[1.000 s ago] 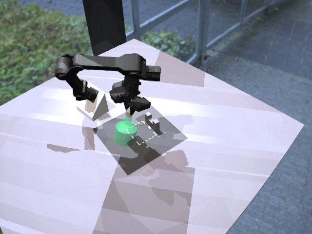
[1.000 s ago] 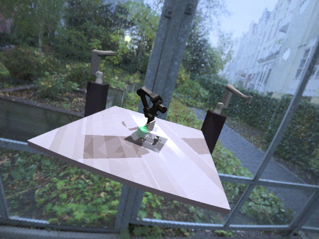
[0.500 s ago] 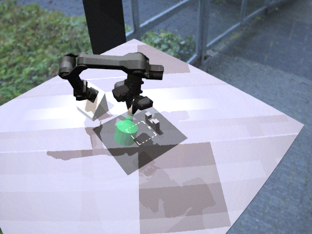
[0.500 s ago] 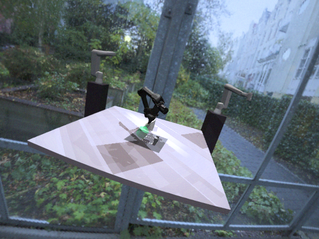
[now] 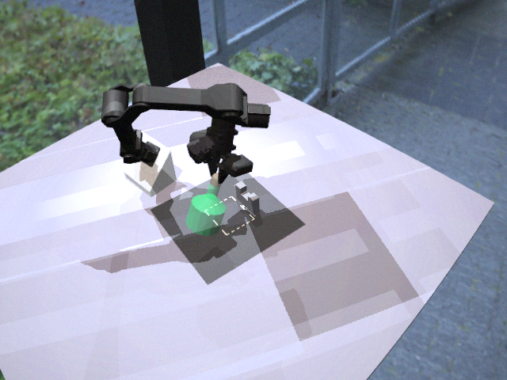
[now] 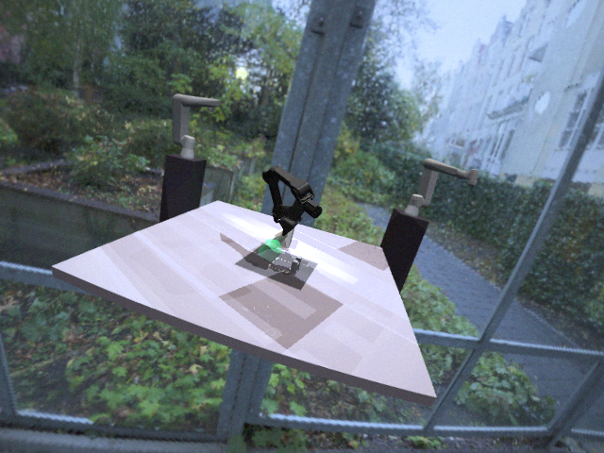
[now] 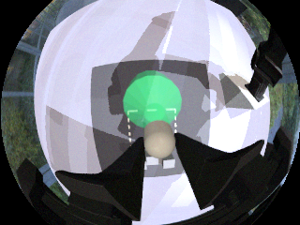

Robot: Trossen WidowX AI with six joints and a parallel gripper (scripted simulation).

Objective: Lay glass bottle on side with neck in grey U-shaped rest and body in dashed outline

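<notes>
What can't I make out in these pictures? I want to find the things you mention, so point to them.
- Glass bottle's point(image 5: 205, 214) point(image 6: 270, 249) point(image 7: 152, 86) underside: hidden beneath its body, top view.
- Grey rest's point(image 5: 254, 202) point(image 6: 295, 264) U-shaped gap: too small, exterior view.
- Dashed outline's point(image 5: 226, 234) far corner: behind the bottle's cork-coloured tip point(image 5: 215, 179) point(image 7: 159, 140) and gripper point(image 5: 215, 180) point(image 6: 286, 232) point(image 7: 159, 139), wrist view.

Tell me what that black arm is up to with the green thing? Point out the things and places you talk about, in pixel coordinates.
The black robot arm has its gripper point(image 5: 216, 173) point(image 7: 159, 139) closed on the cork-coloured top of a green glass bottle point(image 5: 206, 214) point(image 6: 269, 248) point(image 7: 152, 94). The job is to lay the bottle on its side, neck in the grey U-shaped rest point(image 5: 248, 197) point(image 6: 295, 264) and body inside the dashed outline point(image 5: 226, 234) point(image 7: 129, 127). That isn't done: the bottle's body is mostly beside the outline, its neck is outside the rest, and it hasn't been let go.
</notes>
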